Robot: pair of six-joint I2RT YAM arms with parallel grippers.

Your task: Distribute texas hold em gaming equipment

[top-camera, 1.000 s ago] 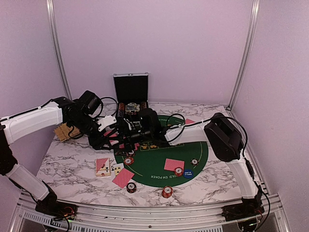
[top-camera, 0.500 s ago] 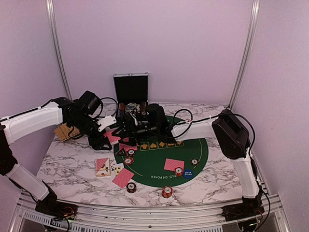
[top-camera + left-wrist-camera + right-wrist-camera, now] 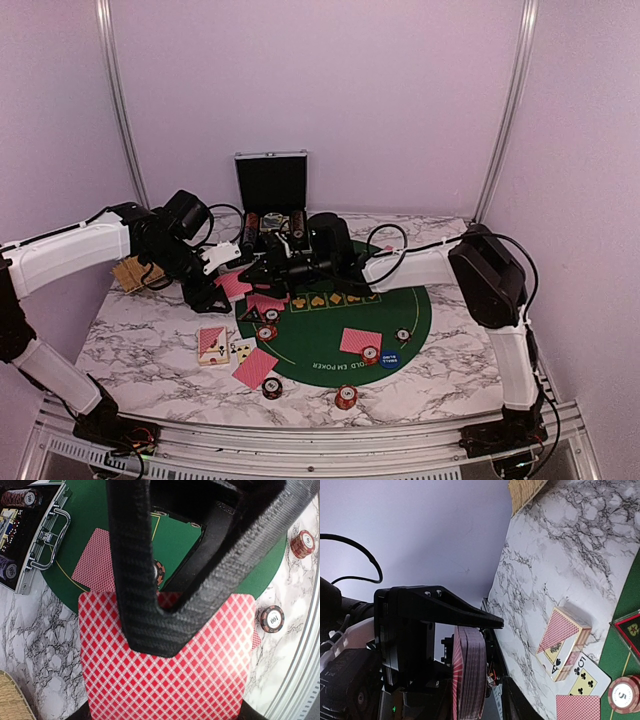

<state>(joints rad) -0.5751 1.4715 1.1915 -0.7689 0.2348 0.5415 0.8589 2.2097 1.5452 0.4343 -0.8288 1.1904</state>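
Left gripper (image 3: 152,630) is clamped on the red-backed deck (image 3: 165,680). One finger lies across the deck's patterned back, and the deck is held off the marble table (image 3: 40,645) near the left rim of the green felt mat (image 3: 87,510). The right wrist view shows this deck edge-on between the left gripper's black fingers. Right gripper (image 3: 262,272) reaches in across the mat from the right. In the top view its tip is right at the deck; cannot tell whether it is parted or pinching a card. The open case (image 3: 272,200) stands at the far edge of the mat, and the woven tray (image 3: 130,272) is far left. On the marble left of the mat lie a card pack (image 3: 212,343), a face-up five of clubs (image 3: 585,677) just beside it, and a loose red-backed card (image 3: 255,367). The near-left chip (image 3: 272,388) and near-centre chip (image 3: 346,397) sit on the marble toward the arm bases. On the mat are a second red-backed card (image 3: 360,341), a mat chip (image 3: 370,354) at its near edge, and a blue disc (image 3: 389,359) just beside that chip.
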